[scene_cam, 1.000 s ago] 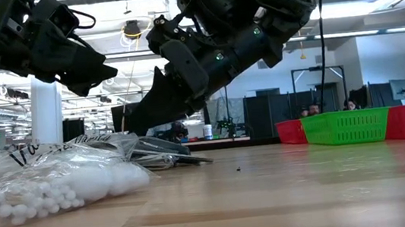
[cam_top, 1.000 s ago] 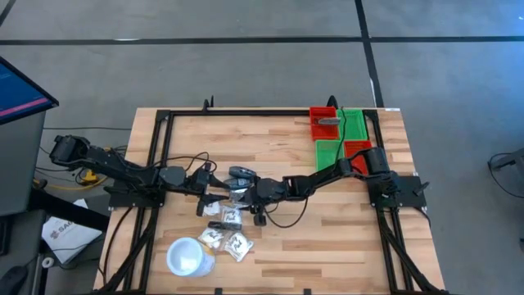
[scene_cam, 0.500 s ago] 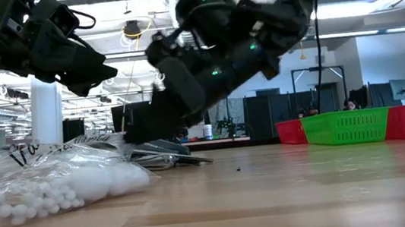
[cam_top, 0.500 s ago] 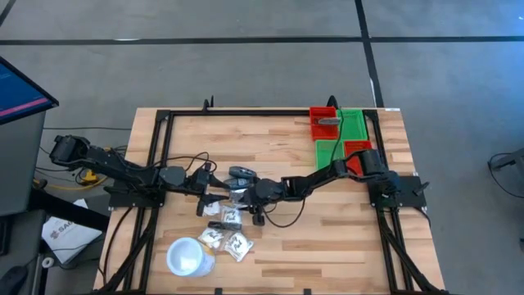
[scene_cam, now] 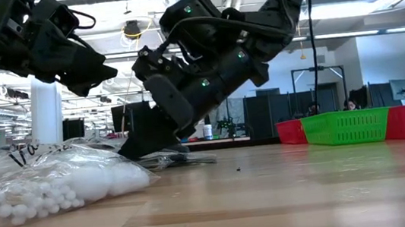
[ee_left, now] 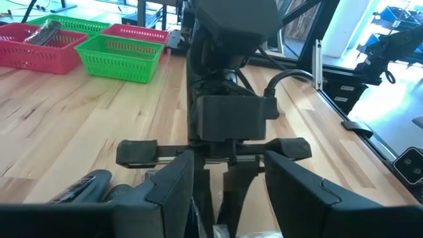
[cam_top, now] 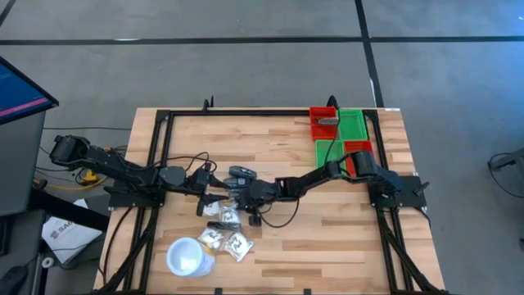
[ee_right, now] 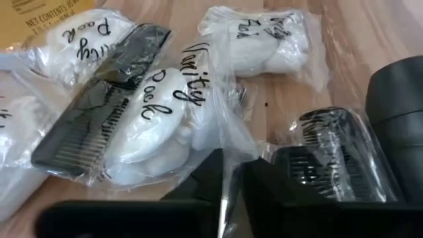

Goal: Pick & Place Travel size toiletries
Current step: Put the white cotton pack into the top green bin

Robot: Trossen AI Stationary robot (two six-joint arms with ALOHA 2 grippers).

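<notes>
The right gripper (cam_top: 238,196) is low over the pile of toiletries (cam_top: 227,223) near the table's (cam_top: 327,238) middle, its arm reaching across from the right side. In the right wrist view its fingers (ee_right: 205,178) stand close together with the clear edge of a sachet (ee_right: 225,142) pinched in the narrow gap between them; the grip appears to be on this plastic film, though how firmly cannot be told. That sachet holds white contents, bears handwritten lettering, and has a black comb (ee_right: 92,109) lying across it. A second bagged comb (ee_right: 337,155) lies just beside the fingers, and another lettered sachet (ee_right: 261,43) lies farther off on the wood. The low view shows the gripper tip down at the table surface beside a bag of white beads (scene_cam: 50,188). The left gripper (cam_top: 205,183) hovers just beside the pile, facing the right gripper, its fingers (ee_left: 172,188) spread apart and holding nothing. A white cup (cam_top: 185,256) stands near the table's front edge, close to two more sachets (cam_top: 229,242). Red and green baskets (cam_top: 340,135) sit at the far right corner, well apart from the pile.
</notes>
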